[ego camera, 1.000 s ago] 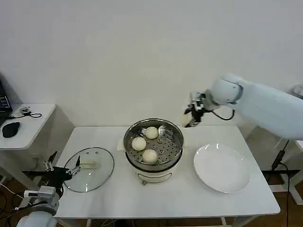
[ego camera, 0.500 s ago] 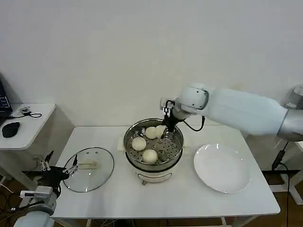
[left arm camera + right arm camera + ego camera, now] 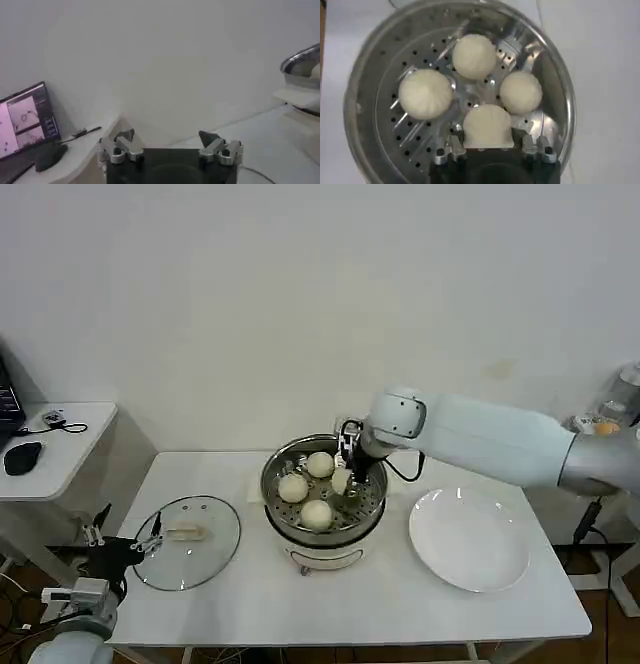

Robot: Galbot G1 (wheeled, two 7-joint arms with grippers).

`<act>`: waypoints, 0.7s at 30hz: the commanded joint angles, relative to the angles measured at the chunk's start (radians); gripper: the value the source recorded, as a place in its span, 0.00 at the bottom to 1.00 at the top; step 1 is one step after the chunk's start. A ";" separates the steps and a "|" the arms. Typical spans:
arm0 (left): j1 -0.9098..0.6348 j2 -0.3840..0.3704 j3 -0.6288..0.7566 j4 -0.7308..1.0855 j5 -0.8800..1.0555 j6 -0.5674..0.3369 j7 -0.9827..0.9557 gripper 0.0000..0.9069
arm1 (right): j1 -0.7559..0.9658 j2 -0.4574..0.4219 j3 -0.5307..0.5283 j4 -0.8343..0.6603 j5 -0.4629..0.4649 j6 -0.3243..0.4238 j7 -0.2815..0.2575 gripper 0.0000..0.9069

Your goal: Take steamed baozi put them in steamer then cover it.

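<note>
4 baozi [image 3: 487,126] now in steamer [image 3: 372,469] | my right gripper [image 3: 345,474] has brought the last, jaws still clamping it | left gripper [image 3: 170,145] wide open, idle | cover [image 3: 187,541] next

No legible text, label, brand or number anywhere.

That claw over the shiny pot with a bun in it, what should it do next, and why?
Probably open and let go. The right claw holds the fourth bun low inside the steamer, over the holed tray beside three buns already lying there, so release looks due.
</note>
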 commanded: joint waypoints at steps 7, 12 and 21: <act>-0.001 0.000 0.000 0.004 0.001 0.000 -0.001 1.00 | -0.043 0.004 0.012 -0.008 -0.021 -0.015 0.016 1.00; 0.000 -0.002 0.002 0.005 0.002 0.000 -0.001 1.00 | -0.015 -0.015 0.027 0.019 -0.011 -0.016 0.019 1.00; -0.001 -0.003 0.005 -0.001 -0.001 0.003 0.000 1.00 | 0.044 -0.126 0.085 0.130 -0.017 -0.017 0.078 1.00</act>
